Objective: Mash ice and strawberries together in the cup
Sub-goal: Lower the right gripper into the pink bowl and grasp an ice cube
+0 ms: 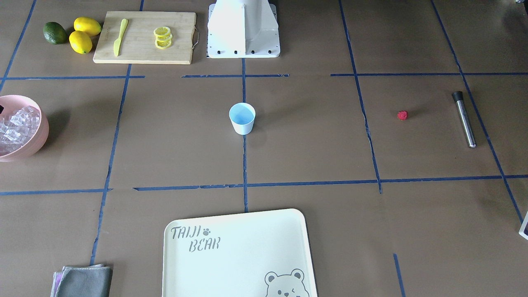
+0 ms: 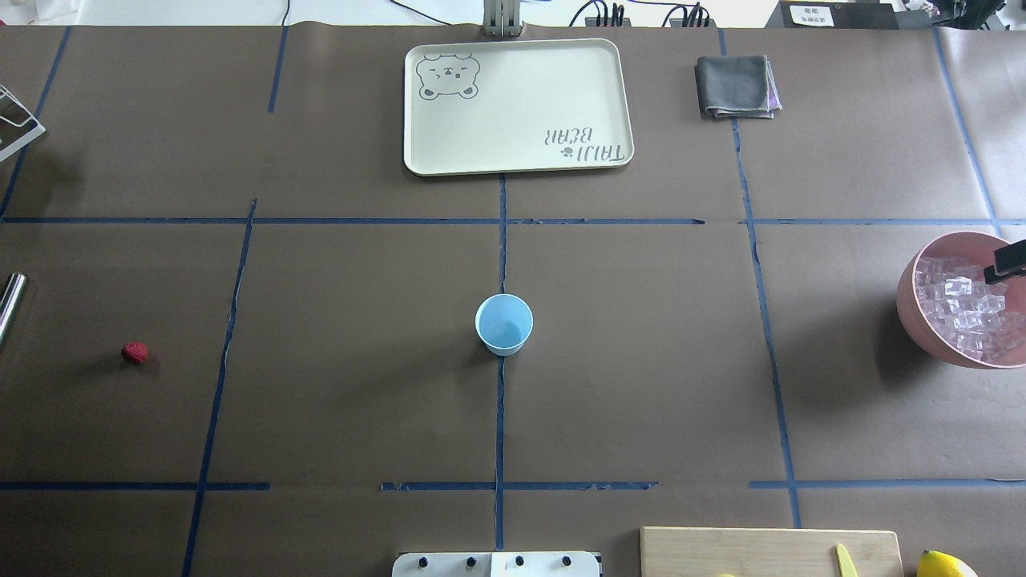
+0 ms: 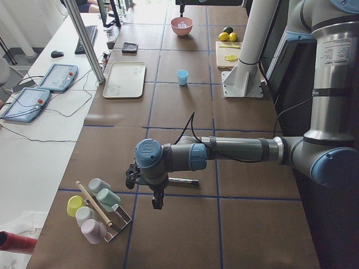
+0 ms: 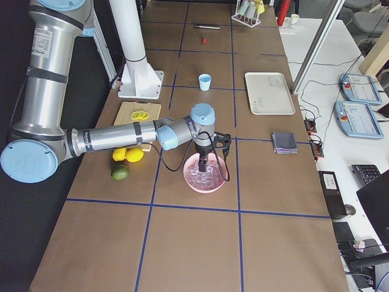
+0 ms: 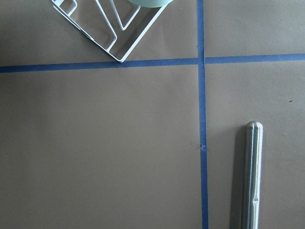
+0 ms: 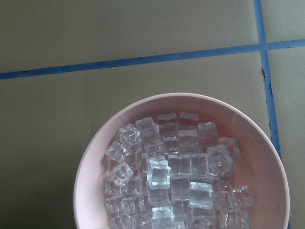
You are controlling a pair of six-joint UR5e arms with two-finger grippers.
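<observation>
The light-blue cup stands upright and empty at the table's middle. One small red strawberry lies alone on the robot's left side. Ice fills a pink bowl on the robot's right. My right gripper hangs over that bowl; only a black sliver of it shows overhead, so I cannot tell its state. My left gripper hovers near a steel muddler; I cannot tell whether it is open.
A cream tray and a grey cloth lie at the far edge. A cutting board with lemon slices and a yellow knife, two lemons and a lime sit by the robot's base. A wire rack of pastel cups stands at the left end.
</observation>
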